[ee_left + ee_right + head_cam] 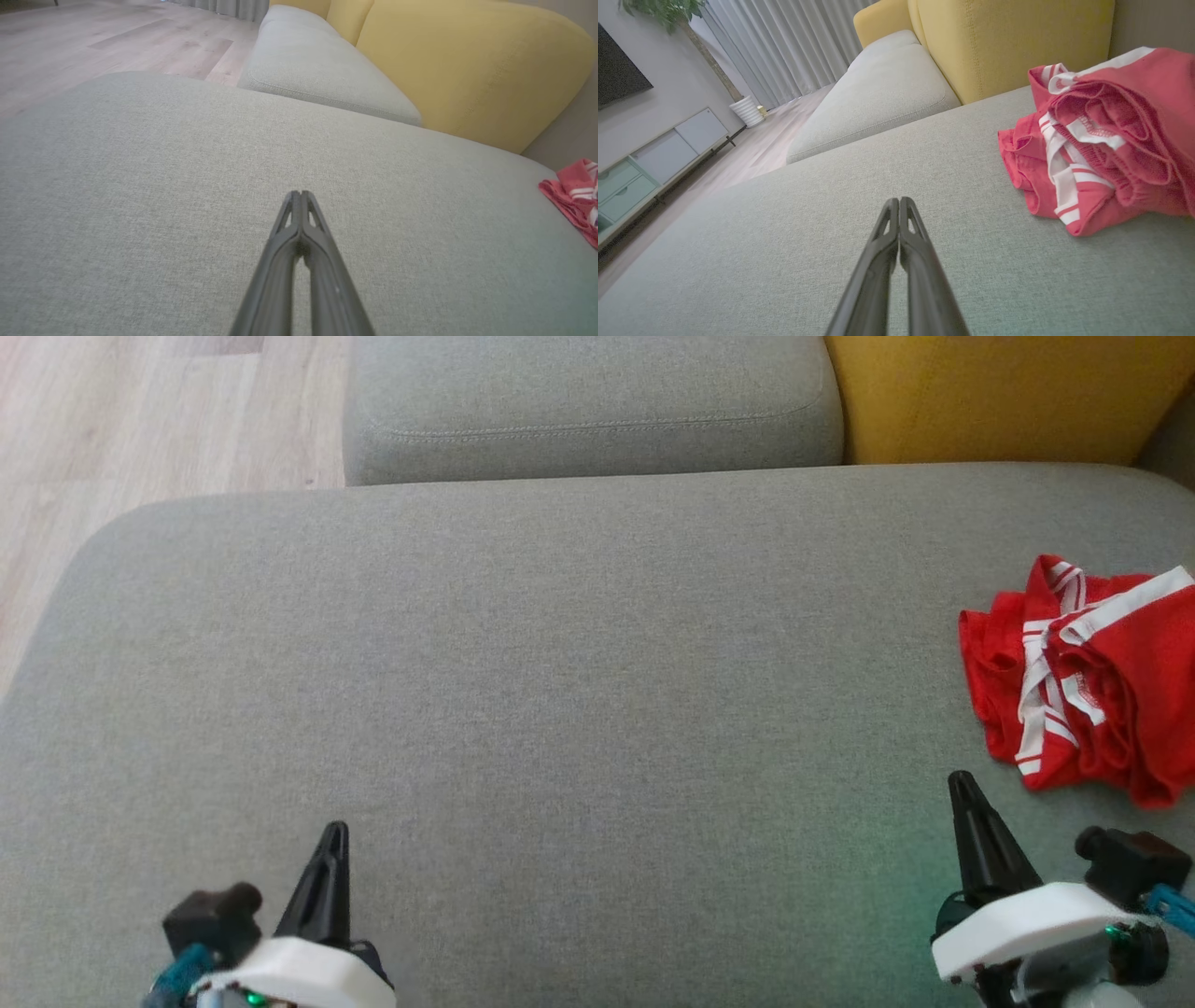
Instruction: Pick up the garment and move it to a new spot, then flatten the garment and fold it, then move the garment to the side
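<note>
The garment (1083, 677) is a crumpled red piece with white stripes, lying on the grey sofa seat (560, 691) at the far right; it also appears as a bunched heap (1101, 140) in the right wrist view and as a red edge (572, 196) in the left wrist view. My right gripper (960, 782) hovers over the seat just below and left of the garment, fingers pressed together and holding nothing (899, 201). At the lower left my left gripper (336, 831) is shut too, far from the garment, its tips meeting over bare fabric (299, 193).
A second grey cushion (588, 401) lies beyond the seat, with a yellow backrest (1008, 392) at the upper right. Wooden floor (140, 420) runs past the seat's left edge. A low cabinet (649, 163), a potted plant (747, 109) and curtains (794, 46) stand farther off.
</note>
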